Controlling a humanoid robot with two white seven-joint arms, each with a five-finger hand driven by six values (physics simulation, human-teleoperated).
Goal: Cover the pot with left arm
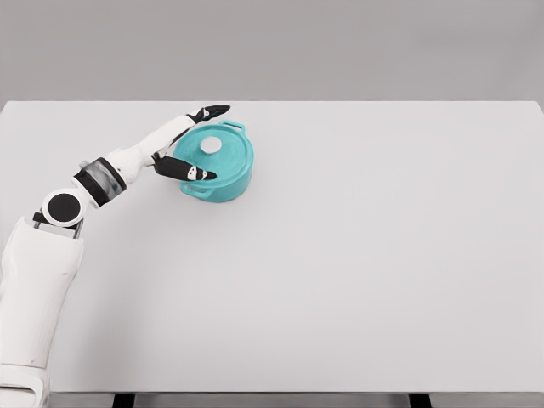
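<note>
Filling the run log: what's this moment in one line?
left hand: open beside pot | lid: on pot | right arm: unseen

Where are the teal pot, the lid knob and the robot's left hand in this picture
teal pot [228, 180]: head view, on its front side wall.
lid knob [210, 146]: head view, on the white knob's top.
left hand [180, 146]: head view, on the hand's middle, beside the pot's left edge.

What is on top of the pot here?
A teal lid with a white knob sits on the pot. The left hand is beside it. The lid hides the pot's inside.
</note>
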